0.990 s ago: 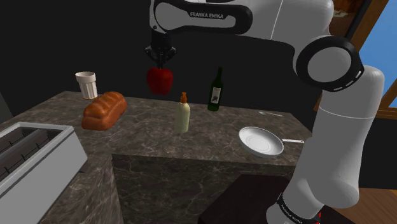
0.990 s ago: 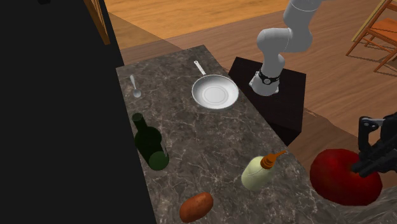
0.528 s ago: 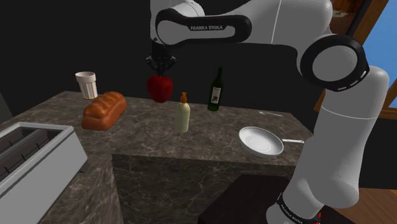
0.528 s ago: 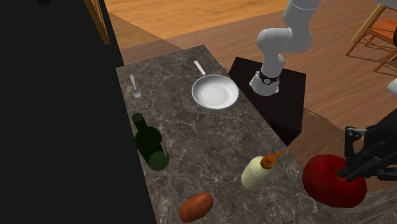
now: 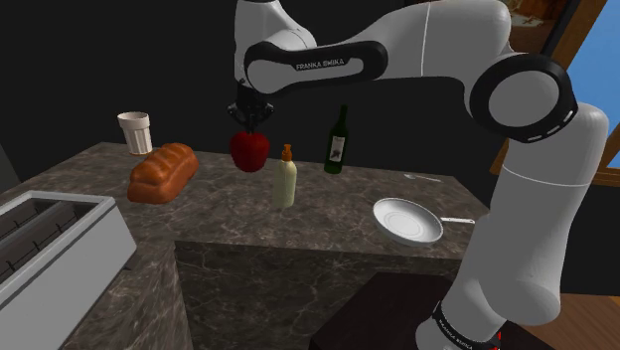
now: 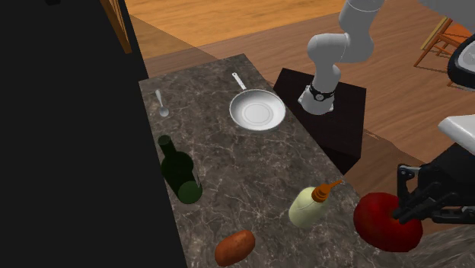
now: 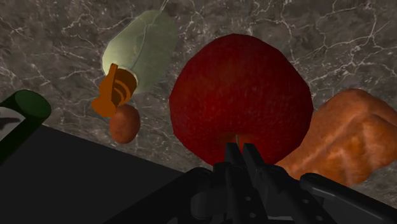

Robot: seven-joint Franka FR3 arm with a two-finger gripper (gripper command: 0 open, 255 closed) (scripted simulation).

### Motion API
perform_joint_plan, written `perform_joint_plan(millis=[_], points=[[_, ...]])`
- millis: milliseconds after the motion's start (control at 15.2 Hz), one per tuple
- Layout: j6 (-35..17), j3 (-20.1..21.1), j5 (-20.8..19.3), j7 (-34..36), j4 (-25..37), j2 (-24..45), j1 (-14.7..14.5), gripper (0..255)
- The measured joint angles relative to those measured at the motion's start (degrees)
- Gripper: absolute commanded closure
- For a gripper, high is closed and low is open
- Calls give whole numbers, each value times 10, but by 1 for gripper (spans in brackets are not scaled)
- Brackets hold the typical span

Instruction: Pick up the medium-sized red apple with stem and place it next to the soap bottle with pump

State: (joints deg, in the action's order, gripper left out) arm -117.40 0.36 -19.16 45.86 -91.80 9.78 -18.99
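The red apple (image 5: pixel 249 149) (image 6: pixel 387 221) (image 7: pixel 242 95) hangs in the air over the dark stone bench (image 5: pixel 229 214) (image 6: pixel 221 145) (image 7: pixel 331 32). The claw (image 5: pixel 248 121) (image 6: pixel 402 215) (image 7: pixel 240 156) holds it from above. Its two black fingers are pinched nearly together on the top of the apple, where the stem is.

The soap bottle (image 5: pixel 286 179) (image 6: pixel 310 205) (image 7: pixel 143 54) with the orange pump stands near the apple, on the shoulder view's right of it. A brown loaf of bread (image 5: pixel 163 171) (image 7: pixel 343 137) lies on the apple's other side. A small brown lump (image 6: pixel 234 247) (image 7: pixel 124 123) lies near the soap bottle. A green bottle (image 5: pixel 338 141) (image 6: pixel 180 171) (image 7: pixel 19 118) stands on the shoulder view's right of the soap bottle. A white pan (image 5: pixel 407 220) (image 6: pixel 257 111) sits well apart, close to the robot's stand (image 5: pixel 387 308) (image 6: pixel 335 114).
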Motion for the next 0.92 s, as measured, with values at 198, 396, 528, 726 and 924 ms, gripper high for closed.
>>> perform_joint_plan(millis=[198,396,528,726,924], points=[[-21,-1,-4,8,-24,-1,0,255],[-44,-2,-7,14,-47,-2,1,255],[-58,-2,-11,20,-60,1,1,255],[-77,-3,-15,27,-76,5,1,255],[-98,-4,-20,34,-94,8,2,255]])
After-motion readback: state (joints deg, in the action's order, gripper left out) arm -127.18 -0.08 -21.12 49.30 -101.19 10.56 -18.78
